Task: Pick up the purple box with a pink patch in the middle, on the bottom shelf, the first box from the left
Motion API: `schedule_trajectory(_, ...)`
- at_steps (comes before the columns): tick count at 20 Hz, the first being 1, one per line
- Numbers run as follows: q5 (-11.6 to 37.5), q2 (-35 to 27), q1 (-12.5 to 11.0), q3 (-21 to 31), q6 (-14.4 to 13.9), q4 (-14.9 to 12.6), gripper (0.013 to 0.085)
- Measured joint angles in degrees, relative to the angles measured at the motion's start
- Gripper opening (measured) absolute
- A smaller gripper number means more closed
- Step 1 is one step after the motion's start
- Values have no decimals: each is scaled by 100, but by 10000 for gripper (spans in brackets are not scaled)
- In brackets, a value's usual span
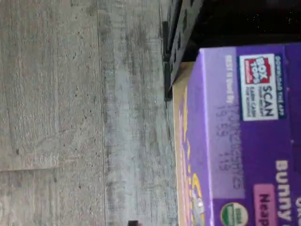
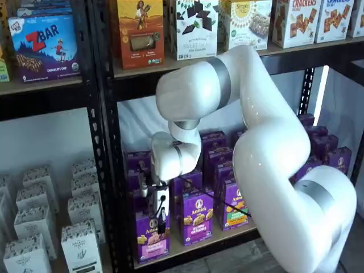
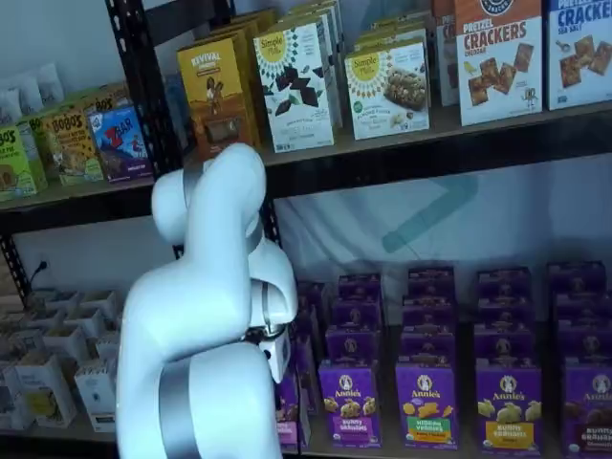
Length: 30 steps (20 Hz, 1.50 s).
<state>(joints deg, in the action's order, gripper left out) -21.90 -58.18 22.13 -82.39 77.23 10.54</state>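
Now, line by line:

Purple box: the purple box point(image 2: 152, 235) stands upright at the left end of the front row on the bottom shelf point(image 2: 193, 250), just right of the black upright point(image 2: 106, 170); its pink patch shows low on the front face. In a shelf view only a sliver of it point(image 3: 287, 421) shows past the arm.

Box, close up: the wrist view shows its top panel point(image 1: 244, 136) turned sideways, with a Box Tops scan mark, a faint date stamp, a pink patch and a green round seal. The shelf's tan edge shows beside the box, with grey wood-look floor point(image 1: 70, 117) beyond.

Gripper: the gripper point(image 2: 156, 213) hangs low in front of the purple box, dark fingers pointing down. The fingers are seen as a dark clump with a cable beside them, so I cannot tell whether they are apart or together, nor whether they touch the box.

Arm: the white arm point(image 2: 267, 148) bends in from the right, crossing in front of the shelf bay; its wrist sits over the left end of the purple rows.

Neighbours: 1 purple carton with a purple label point(image 2: 196, 219) stands just right of the purple box, then 1 with a green patch point(image 2: 234, 205). More purple cartons line up behind.

Left bay: white cartons point(image 2: 79, 244) stand in rows.

Upper shelf: cracker and snack boxes point(image 3: 497, 57) stand in a row.
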Motion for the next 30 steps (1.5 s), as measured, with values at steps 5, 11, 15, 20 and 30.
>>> schedule_trajectory(5,-6,-25,16,-30,-137,-131,650)
schedule_trajectory(11,-41,-58,33,-80,-197,-176,610)
schedule_trajectory(15,-39,-63,34,-93,-177,-153,610)
schedule_trajectory(20,-19,-60,27,-83,-159,-142,450)
schedule_trajectory(30,0,-67,23,-95,-142,-126,370)
